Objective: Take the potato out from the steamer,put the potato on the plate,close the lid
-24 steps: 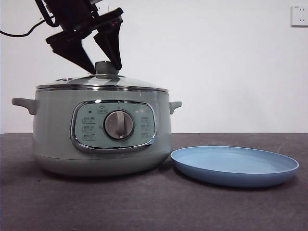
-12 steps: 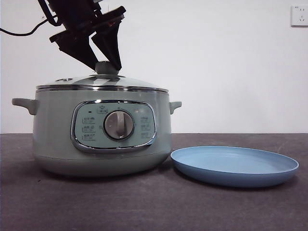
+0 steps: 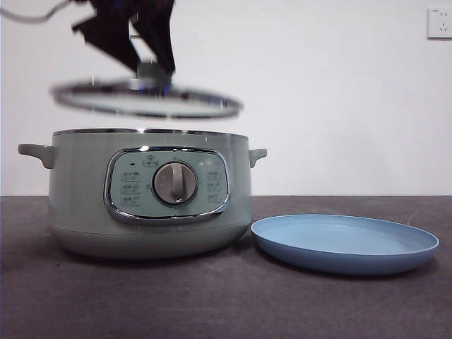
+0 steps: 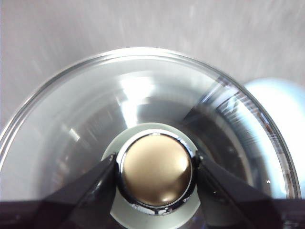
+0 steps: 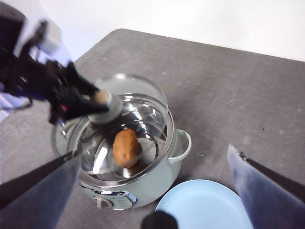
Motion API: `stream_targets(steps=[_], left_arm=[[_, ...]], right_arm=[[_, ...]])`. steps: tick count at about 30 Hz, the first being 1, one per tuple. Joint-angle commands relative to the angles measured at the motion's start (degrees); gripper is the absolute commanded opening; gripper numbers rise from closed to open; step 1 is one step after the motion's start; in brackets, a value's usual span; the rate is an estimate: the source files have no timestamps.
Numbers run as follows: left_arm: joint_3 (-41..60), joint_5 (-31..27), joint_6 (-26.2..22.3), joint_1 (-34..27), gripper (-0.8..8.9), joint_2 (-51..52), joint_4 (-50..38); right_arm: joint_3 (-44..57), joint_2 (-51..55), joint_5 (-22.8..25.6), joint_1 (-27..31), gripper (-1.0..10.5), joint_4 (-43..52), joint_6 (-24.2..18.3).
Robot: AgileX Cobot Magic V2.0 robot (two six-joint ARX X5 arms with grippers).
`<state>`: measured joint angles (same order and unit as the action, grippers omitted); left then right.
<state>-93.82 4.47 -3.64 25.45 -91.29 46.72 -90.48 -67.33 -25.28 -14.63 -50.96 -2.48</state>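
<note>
My left gripper is shut on the knob of the glass lid and holds it in the air a little above the pale-green steamer. In the left wrist view the jaws clamp the knob from both sides. The right wrist view looks down on the open steamer, with the brown potato lying inside, the lifted lid over it and the left gripper on its knob. The light-blue plate lies right of the steamer. My right gripper is open, high above the steamer.
A wall socket is on the white wall at the far right. The dark grey table stretches in front of the steamer and plate. The plate also shows in the right wrist view.
The left gripper closed on the lid's knob and lifted the lid off the steamer; it now hangs blurred above the rim.
</note>
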Motion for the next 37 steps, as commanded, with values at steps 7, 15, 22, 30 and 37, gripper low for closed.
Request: stream_targets(steps=[7, 15, 22, 30, 37], left_arm=[[-19.87, 0.07, -5.75, 0.04, -0.08, 2.05, 10.67], [-32.48, -0.42, -7.19, -0.74, -0.08, 5.44, 18.97], [-34.93, -8.28, -8.41, -1.25, -0.08, 12.90, 19.37], [-34.93, -15.28, -8.48, -1.22, -0.08, 20.98, 22.69], [-34.93, -16.52, -8.57, -1.22, -0.08, 26.56, 23.85]], right_arm=[[-0.24, -0.02, -0.28, -0.11, 6.9, 1.22, 1.97], [-0.26, -0.46, -0.31, -0.68, 6.9, 3.02, 3.04], [-3.17, -5.25, -0.24, -5.64, 6.9, 3.08, 2.84], [-11.82, -16.87, 0.48, -13.79, 6.9, 0.13, 0.46], [-20.04, -28.09, 4.94, -19.85, 6.9, -1.99, -1.66]])
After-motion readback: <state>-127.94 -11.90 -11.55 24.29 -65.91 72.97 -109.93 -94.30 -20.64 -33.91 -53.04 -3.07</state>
